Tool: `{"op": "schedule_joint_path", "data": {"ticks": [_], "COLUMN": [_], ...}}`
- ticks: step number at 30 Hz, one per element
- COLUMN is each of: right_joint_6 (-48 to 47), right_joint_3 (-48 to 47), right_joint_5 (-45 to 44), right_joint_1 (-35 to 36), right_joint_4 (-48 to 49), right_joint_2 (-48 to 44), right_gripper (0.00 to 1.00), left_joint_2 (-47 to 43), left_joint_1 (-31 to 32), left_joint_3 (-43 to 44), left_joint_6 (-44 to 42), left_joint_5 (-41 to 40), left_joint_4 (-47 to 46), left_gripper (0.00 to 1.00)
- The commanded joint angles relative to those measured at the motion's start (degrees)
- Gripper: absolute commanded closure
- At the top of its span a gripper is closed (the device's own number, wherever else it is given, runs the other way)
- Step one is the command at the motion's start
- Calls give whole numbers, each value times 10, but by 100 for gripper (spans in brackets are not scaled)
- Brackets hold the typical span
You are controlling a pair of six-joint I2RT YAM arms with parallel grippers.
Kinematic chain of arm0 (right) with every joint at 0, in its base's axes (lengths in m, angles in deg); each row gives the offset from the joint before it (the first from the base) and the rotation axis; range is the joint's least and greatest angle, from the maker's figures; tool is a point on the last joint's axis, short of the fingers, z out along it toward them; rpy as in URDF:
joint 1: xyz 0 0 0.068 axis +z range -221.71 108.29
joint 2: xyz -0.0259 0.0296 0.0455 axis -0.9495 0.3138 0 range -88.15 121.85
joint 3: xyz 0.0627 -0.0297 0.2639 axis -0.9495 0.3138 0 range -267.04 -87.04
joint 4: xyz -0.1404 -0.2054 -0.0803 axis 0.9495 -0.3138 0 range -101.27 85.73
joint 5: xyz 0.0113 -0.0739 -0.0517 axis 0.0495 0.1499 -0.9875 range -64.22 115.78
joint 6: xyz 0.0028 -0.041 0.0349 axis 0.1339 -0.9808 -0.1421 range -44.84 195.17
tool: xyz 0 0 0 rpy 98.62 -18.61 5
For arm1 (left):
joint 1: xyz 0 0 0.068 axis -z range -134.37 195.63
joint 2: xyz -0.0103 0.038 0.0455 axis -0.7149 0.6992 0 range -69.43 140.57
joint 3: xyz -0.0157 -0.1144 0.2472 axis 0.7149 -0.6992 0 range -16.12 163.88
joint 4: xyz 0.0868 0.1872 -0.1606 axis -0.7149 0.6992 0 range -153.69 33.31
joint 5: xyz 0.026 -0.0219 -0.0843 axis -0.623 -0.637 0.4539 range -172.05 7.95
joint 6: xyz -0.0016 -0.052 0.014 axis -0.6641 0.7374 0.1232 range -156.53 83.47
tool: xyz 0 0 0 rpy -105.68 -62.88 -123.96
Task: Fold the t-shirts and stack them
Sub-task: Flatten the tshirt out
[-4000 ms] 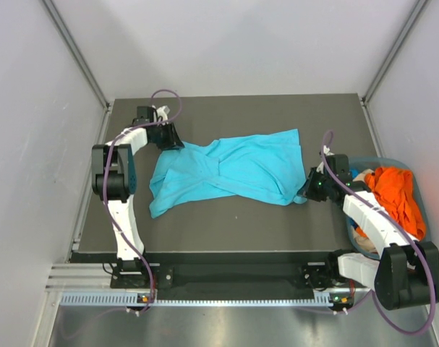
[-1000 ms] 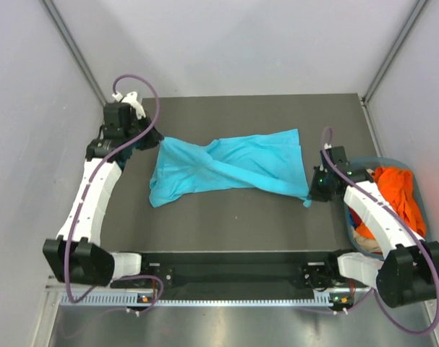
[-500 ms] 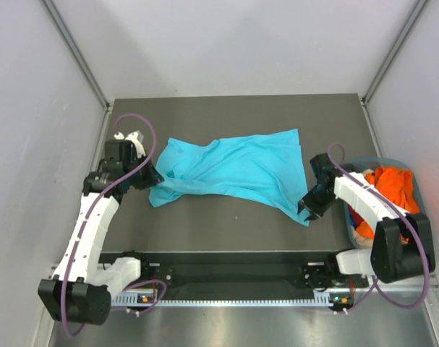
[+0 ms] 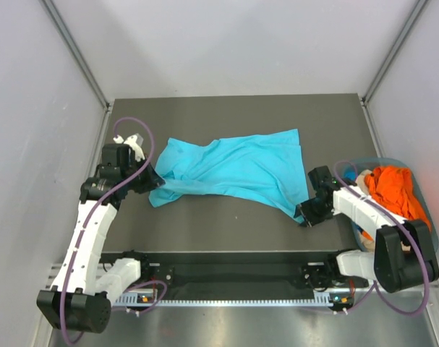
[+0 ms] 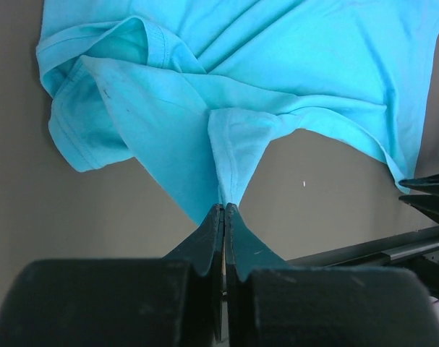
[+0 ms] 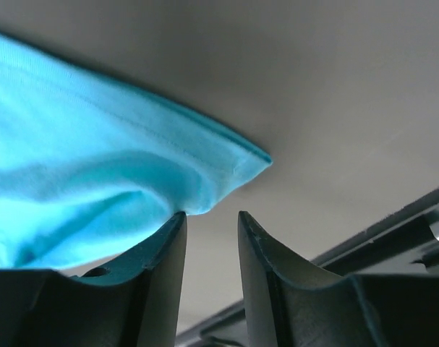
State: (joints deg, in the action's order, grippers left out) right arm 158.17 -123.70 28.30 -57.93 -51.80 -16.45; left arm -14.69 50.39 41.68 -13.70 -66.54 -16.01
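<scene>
A bright turquoise t-shirt (image 4: 233, 168) lies rumpled across the middle of the dark table (image 4: 226, 116). My left gripper (image 4: 155, 185) is shut on a pinch of its left edge (image 5: 230, 181), well above the table. My right gripper (image 4: 303, 214) is open at the shirt's near right corner (image 6: 233, 163); the cloth touches the left finger (image 6: 165, 238) and nothing lies between the jaws. An orange t-shirt (image 4: 395, 189) and some beige cloth (image 4: 362, 233) sit in the basket at the right.
The blue-grey plastic basket (image 4: 427, 217) stands off the table's right edge, close to my right arm. The table's near edge and a metal rail (image 4: 226, 298) run just below both grippers. Grey walls enclose the left, back and right.
Over four seconds my left gripper came from the shirt's far left corner toward the near left, lifting cloth. My right gripper moved nearer the front edge and now stands open at the corner.
</scene>
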Motion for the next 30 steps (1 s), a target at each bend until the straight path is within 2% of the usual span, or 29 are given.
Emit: {"op": "schedule_joint_path", "data": {"ticks": [1,7,17,19,23,27,30], "right_joint_6": [64,83,112,101,95,100,105], "right_joint_3": [12,0,44,22,-19,-10,0], "right_joint_5": [-37,-94,-107,-116,-134,-129,-118], "right_joint_1": [1,1,1,1,1,1,1], "right_joint_4": [5,-24,2,-3,-72,-70,-71], "right_joint_2": [-7,-24,-56,-60,-53,-71,-73], "right_gripper": [65,65,66,66,63,62,63], "left_joint_2": [-12,-16,-16,-14,-17,-24,-17], "left_joint_1": [-1,-1,-1,-1,-1,-1,-1], "left_joint_3": [19,13,14,13,21,35,40], "left_joint_6": [2,12,18,20,29,29,28], "left_joint_5": [16,15,11,2,-37,-82,-76], "left_joint_4": [0,-6,-11,-11,-7,-3,-2], "left_gripper": [100,100,100,100,100,100,100]}}
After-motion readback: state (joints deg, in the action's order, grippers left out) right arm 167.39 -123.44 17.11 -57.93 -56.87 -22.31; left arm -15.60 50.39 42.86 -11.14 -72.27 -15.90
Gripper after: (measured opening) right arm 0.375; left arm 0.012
